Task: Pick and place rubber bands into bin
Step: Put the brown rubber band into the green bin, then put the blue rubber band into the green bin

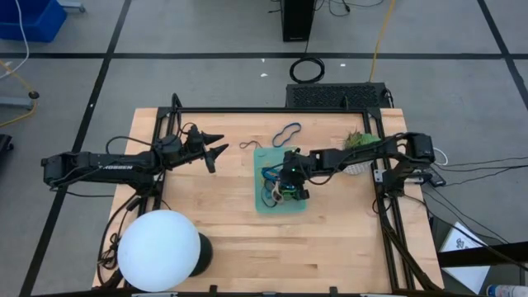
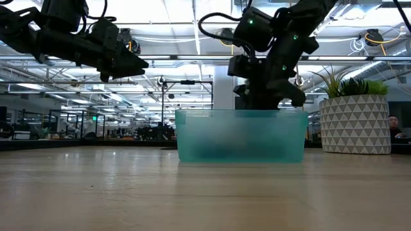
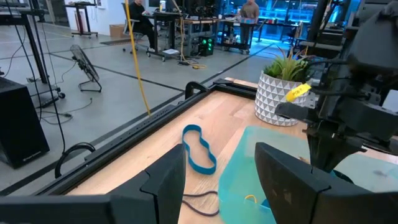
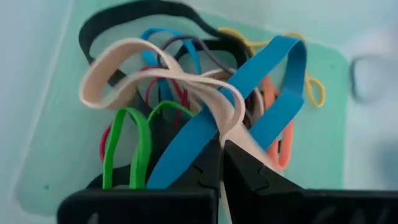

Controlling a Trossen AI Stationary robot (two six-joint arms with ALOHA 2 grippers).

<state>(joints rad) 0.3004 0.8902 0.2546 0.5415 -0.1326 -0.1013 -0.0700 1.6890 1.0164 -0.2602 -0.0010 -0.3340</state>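
Bands (image 4: 186,106) of many colours lie heaped in the bin (image 1: 260,200), which sits near the middle of the desk (image 1: 223,247). From the right wrist, a wide blue band (image 4: 249,106) lies in the heap and a tan band (image 4: 155,71) rises out of it to the right tool (image 4: 221,155), whose fingers are clenched together on the tan one. The tool hangs low over the bin, its tip below the rim in the low view, so the tan band is probably held there to be let go inside rather than dropped from height. Black, green, red, orange and yellow loops lie under them on the bin floor.

Two bands are not yet in: a blue loop (image 1: 288,131) lies on the desk just beyond the bin's far edge, and a thin dark band (image 1: 251,145) lies beside it, nearer the bin's corner. The left tool (image 1: 216,148) hovers above the desk to the bin's left with its fingers spread and nothing between them; its wrist camera looks straight at that blue loop, so it seems placed to fetch it next.

A potted plant (image 1: 356,142) stands past the right arm, clear of the bin. A white globe (image 1: 159,250) sits at the desk's near left corner.
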